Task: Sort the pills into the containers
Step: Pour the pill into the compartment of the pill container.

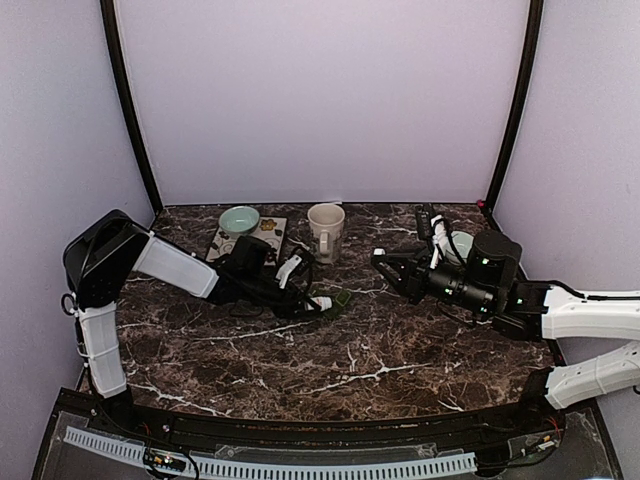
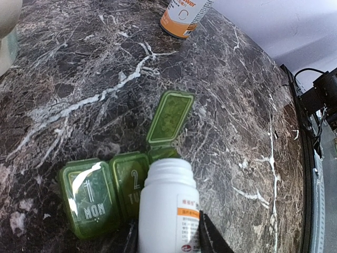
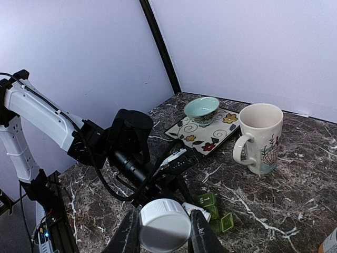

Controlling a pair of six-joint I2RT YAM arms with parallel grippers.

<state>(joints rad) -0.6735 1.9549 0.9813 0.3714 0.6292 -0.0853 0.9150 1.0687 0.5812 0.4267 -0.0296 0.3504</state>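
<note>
Left gripper [image 2: 169, 238]: clamping white bottle [image 2: 167, 203], mouth lying just over green pill box [image 2: 100, 196] on the table [image 2: 79, 63], one lid [image 2: 169, 117] standing open. Right gripper [image 3: 164, 231]: gripping white cap [image 3: 165, 224]. Tipping slowly over that open cell is advisable.

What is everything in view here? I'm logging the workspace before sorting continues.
pill box: one, green, table centre, end lid open
white bottle: one, white, top beside the open compartment
white cap: one, white, above the table
second bottle: one, orange and white, beyond the pill box
mug: one, cream, rear centre
bowl: two, pale green, one on the tray, one behind the right pincer
tray: one, cream with flowers, rear left
table: one, dark marble
left pincer: one, black, shut on white bottle
right pincer: one, black, shut on white cap
</note>
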